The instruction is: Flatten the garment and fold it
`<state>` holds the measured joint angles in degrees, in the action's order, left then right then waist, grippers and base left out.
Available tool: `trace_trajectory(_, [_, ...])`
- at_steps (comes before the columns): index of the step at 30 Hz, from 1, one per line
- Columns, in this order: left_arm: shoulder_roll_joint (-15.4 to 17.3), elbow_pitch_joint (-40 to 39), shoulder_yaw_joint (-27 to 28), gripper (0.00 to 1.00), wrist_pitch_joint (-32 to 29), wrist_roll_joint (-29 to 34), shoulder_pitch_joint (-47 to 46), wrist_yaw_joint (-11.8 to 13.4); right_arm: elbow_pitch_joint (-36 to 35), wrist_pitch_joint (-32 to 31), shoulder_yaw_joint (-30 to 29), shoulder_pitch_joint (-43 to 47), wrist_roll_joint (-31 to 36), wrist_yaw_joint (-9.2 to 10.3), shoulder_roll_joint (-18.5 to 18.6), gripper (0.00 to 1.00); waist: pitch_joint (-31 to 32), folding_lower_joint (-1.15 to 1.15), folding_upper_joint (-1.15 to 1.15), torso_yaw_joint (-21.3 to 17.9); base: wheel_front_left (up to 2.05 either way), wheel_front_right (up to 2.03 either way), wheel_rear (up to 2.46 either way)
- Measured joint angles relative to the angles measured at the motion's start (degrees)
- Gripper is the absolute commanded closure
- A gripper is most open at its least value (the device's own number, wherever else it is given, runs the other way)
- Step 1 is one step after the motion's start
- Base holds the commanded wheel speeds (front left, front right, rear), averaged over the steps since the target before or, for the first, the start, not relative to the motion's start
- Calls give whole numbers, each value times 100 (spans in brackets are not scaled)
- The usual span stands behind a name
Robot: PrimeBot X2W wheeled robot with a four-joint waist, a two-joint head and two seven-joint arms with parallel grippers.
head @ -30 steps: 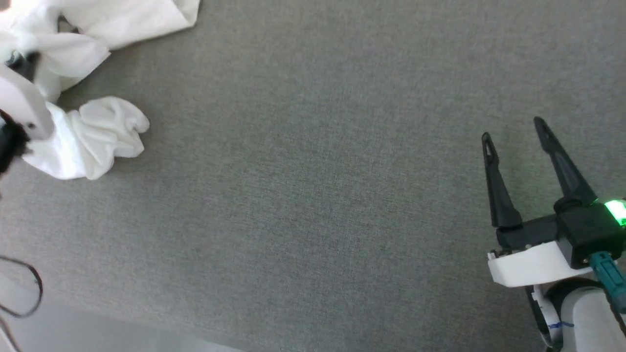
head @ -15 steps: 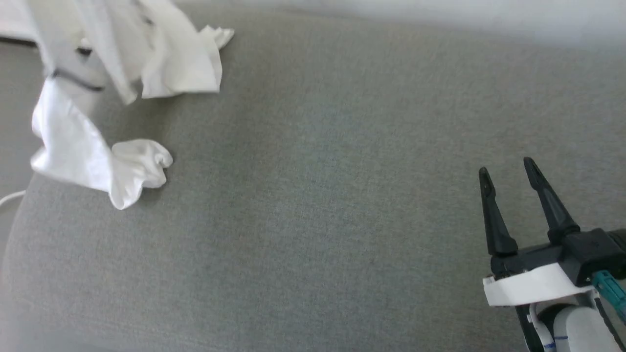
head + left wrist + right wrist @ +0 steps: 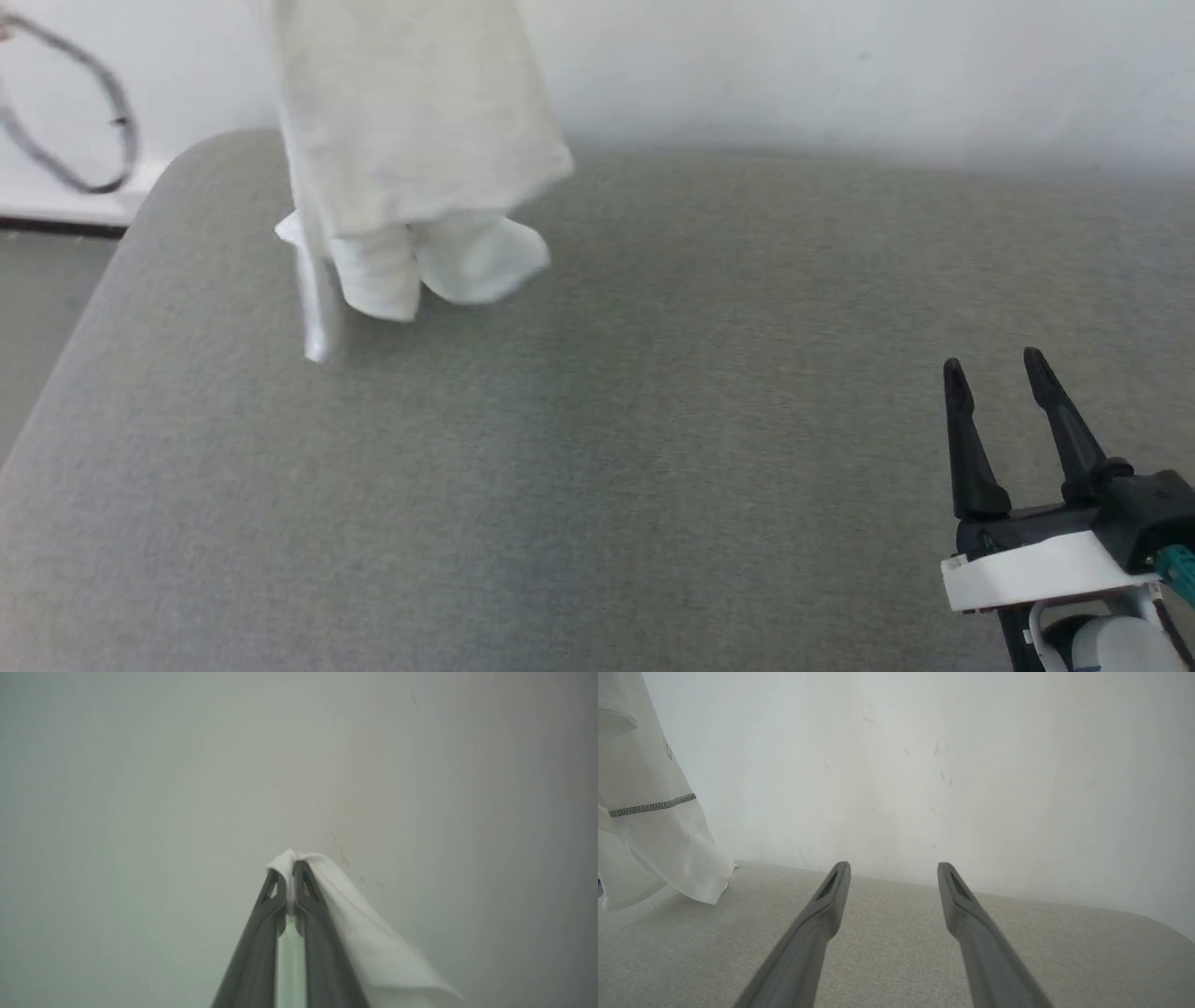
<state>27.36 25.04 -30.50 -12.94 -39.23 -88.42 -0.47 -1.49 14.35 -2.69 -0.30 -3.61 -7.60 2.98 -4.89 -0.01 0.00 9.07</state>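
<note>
The garment [image 3: 411, 140] hangs lifted over the far left part of the desk [image 3: 653, 467], a white drape dropping from the top of the head view. Its bunched lower folds and one narrow strip reach down toward the grey fabric surface. From the right wrist view the garment [image 3: 649, 835] shows at the left, a line of grey stitching [image 3: 651, 805] running across it. There its bottom edge seems to brush the desk [image 3: 896, 961], though contact cannot be told for certain. The left end effector [image 3: 292, 868] is closed tight on a fold of the garment [image 3: 373, 952]. The cloth is pinched between the fingertips, wraps over them and falls away to one side, with the pale wall [image 3: 187, 765] behind. The right end effector [image 3: 994, 366] sits at the near right of the desk, well apart from the garment. Its two dark fingers [image 3: 966, 448] point toward the far side, spread apart with nothing between them. Its own wrist view shows the right end effector [image 3: 893, 868] with the same wide gap, above bare desk fabric and facing the white wall [image 3: 971, 765]. A loop of dark cable [image 3: 124, 131] hangs against the wall [image 3: 840, 65] at the far left, beyond the desk's rounded corner.
</note>
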Motion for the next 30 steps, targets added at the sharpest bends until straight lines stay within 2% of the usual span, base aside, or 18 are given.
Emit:
trace_trajectory(8, [-661,5,-78,100,-91,-265,-325,11,23,36,-108,14,-51,0,0,0,178,0,0,-458,0,0,0])
trace_trajectory(15, [-1123,-42,-146,100,-66,-528,-195,18,-14,37,-269,113,-87,0,1,0,235,0,0,-801,0,0,0])
trace_trajectory(23, [-1288,-286,-530,100,21,-710,1172,11,-154,37,-611,161,-99,0,2,0,179,1,0,-958,0,0,0])
trace_trajectory(30, [-1177,-610,-1098,100,301,-672,3079,137,-185,37,-608,171,-98,0,2,0,91,1,0,-974,0,0,0])
